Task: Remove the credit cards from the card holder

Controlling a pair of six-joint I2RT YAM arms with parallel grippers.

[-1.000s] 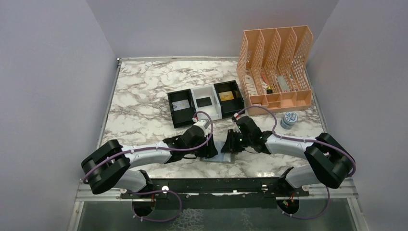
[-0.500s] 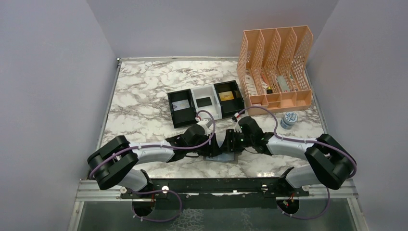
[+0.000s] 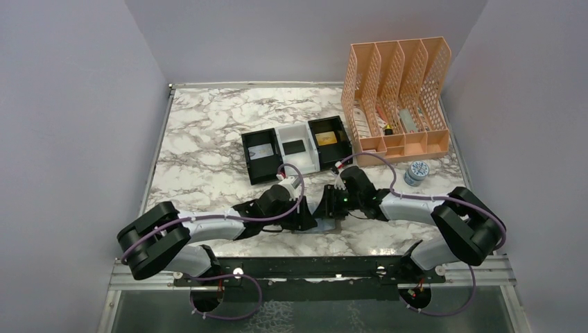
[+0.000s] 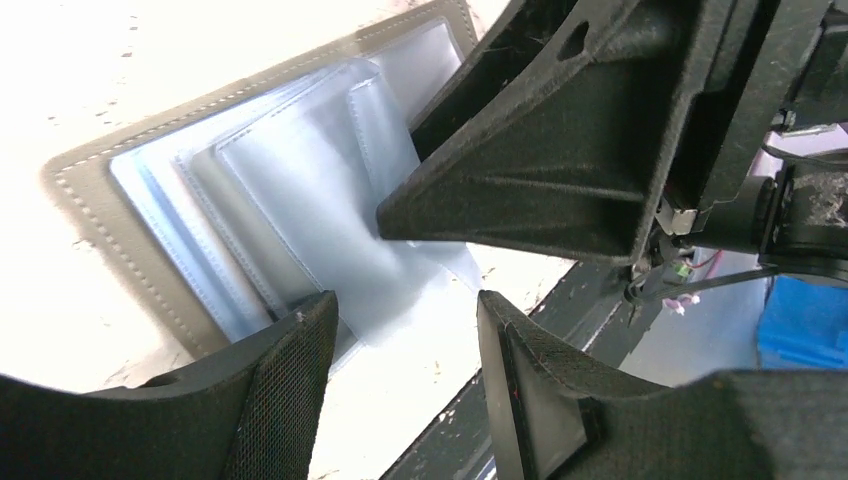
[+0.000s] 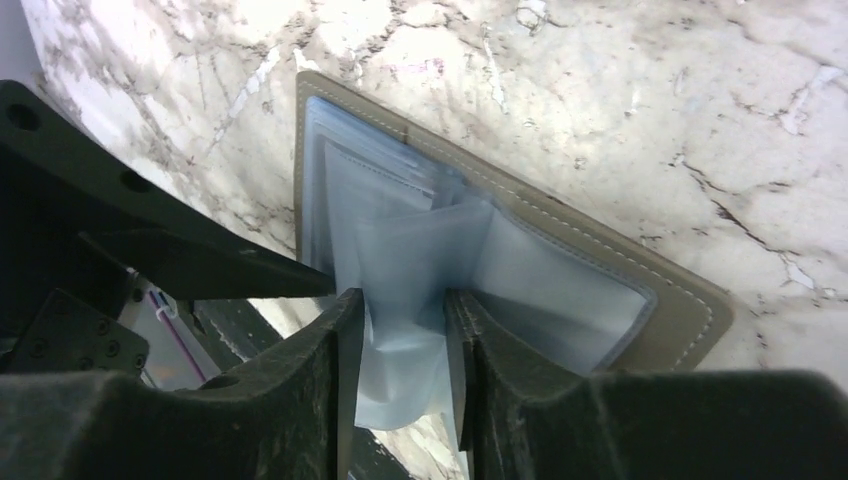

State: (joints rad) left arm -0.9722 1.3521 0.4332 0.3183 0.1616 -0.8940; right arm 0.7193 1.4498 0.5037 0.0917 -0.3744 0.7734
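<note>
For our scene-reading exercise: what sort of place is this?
Probably a robot test bench dressed as a desk: two arms bolted to a marbled table, plain walls close around, a file rack.

Nothing can be read in any view: no text, label, brand, number or sign. The card holder [image 5: 600, 270] shows only plain stitching and clear blue-grey sleeves. Any print on the gold-yellow card [image 3: 326, 138] in the tray [image 3: 297, 164] and on the round tin [image 3: 416, 171] is too small to make out.
</note>
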